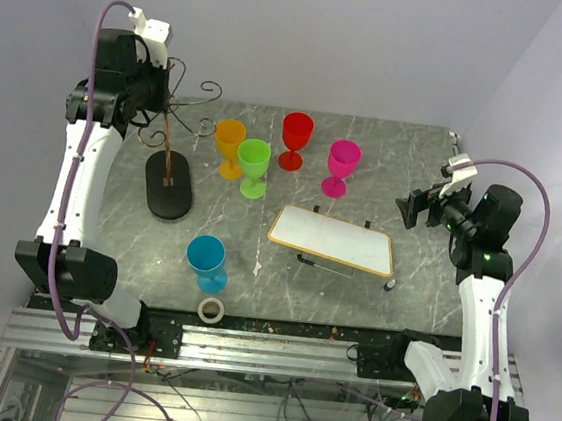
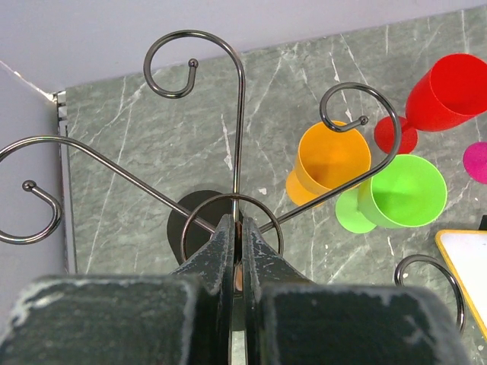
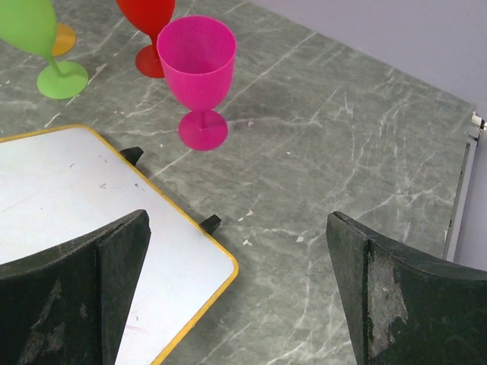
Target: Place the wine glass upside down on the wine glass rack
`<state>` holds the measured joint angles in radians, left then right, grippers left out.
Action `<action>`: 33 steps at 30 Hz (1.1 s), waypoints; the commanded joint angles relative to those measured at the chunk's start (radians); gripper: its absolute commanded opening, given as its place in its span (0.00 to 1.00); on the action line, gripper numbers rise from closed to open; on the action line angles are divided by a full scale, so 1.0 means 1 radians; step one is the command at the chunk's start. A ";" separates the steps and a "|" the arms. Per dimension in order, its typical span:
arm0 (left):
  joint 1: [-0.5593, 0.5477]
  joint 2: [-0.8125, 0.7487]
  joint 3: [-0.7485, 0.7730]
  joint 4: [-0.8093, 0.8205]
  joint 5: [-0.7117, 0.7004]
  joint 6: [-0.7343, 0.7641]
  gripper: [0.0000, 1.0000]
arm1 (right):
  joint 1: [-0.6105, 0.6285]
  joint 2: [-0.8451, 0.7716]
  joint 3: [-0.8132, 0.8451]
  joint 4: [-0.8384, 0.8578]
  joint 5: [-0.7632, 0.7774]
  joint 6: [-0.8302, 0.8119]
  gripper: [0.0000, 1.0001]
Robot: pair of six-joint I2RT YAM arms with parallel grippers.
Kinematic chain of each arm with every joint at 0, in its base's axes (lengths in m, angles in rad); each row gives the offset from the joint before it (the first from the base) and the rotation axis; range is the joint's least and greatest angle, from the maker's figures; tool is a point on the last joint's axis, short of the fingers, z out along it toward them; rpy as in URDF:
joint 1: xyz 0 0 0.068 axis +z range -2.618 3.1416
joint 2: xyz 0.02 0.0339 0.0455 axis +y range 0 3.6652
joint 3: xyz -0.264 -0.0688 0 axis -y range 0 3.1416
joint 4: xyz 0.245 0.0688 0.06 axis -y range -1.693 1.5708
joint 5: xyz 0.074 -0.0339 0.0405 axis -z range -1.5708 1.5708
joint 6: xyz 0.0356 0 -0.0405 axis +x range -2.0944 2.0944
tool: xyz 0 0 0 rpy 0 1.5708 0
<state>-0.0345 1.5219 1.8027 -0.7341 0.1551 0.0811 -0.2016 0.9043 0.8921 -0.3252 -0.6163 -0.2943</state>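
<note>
The wine glass rack (image 1: 168,187) stands upright at the back left, a dark wire stand with curled arms (image 2: 241,129) over a black oval base. My left gripper (image 2: 237,228) is shut on the top of its slim stem, just under the ring where the arms meet. Five plastic wine glasses stand upright on the table: orange (image 1: 230,140), green (image 1: 254,159), red (image 1: 296,132), pink (image 1: 342,162) and blue (image 1: 206,258). None hangs on the rack. My right gripper (image 3: 237,220) is open and empty above the table, right of the pink glass (image 3: 196,57).
A white board with a yellow rim (image 1: 333,239) rests on small black feet mid-table, partly under my right gripper. A roll of tape (image 1: 211,310) lies at the near edge below the blue glass. Walls close the back and both sides.
</note>
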 commanded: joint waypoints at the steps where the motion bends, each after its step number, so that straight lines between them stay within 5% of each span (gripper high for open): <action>1: -0.008 -0.018 0.016 0.008 -0.033 -0.057 0.07 | 0.007 0.006 -0.009 0.020 0.007 -0.008 1.00; 33: 0.032 0.002 -0.005 -0.018 -0.021 -0.151 0.07 | 0.010 0.059 -0.022 0.053 0.014 0.015 1.00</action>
<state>-0.0261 1.5246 1.8229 -0.7673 0.1226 -0.0452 -0.1951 0.9371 0.8837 -0.3092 -0.5972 -0.2935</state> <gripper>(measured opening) 0.091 0.996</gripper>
